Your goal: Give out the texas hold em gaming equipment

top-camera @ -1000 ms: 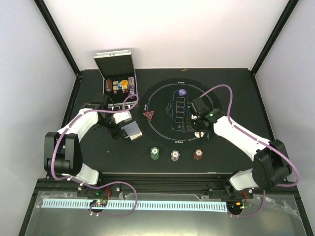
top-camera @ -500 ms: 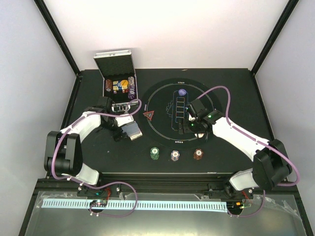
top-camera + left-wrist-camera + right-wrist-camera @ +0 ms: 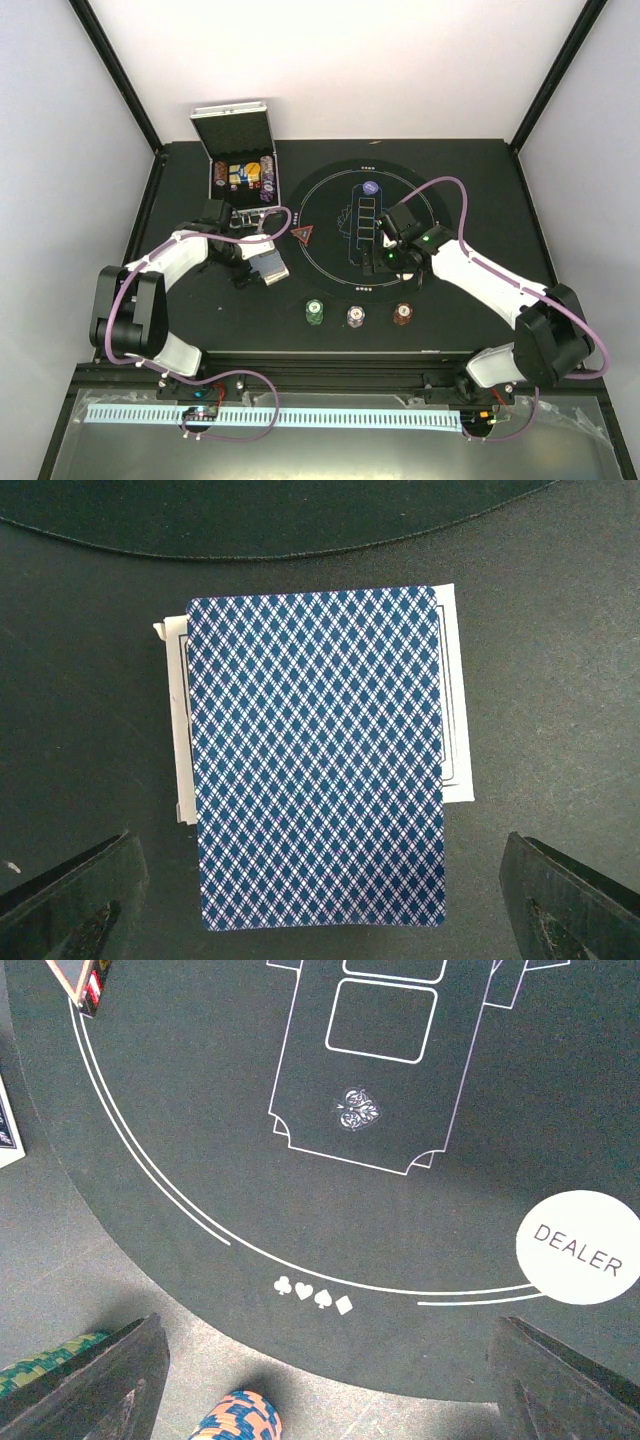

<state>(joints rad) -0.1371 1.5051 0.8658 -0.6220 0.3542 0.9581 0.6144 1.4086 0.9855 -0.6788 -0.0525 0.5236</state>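
Observation:
A small deck of playing cards (image 3: 315, 755) with blue diamond backs lies on the table left of the mat, a white card edge showing under it. My left gripper (image 3: 320, 925) hovers over the deck's near end, open, with a finger on each side and nothing held. In the top view the cards (image 3: 270, 266) sit beside that left gripper (image 3: 250, 268). My right gripper (image 3: 391, 262) is open and empty over the mat's near rim, by the white DEALER button (image 3: 578, 1248). Green (image 3: 316, 314), white (image 3: 356, 317) and brown-red (image 3: 403, 314) chip stacks stand in front of the mat.
The round black printed mat (image 3: 330, 215) carries a blue button (image 3: 371, 187) and a red triangle token (image 3: 302, 236). A silver hinged case (image 3: 240, 150) stands open at the back left with more chips inside. Black frame posts flank the table.
The left arm has drawn a little toward the mat, staying over the cards. The right gripper has shifted slightly left over the mat. Nothing was picked up.

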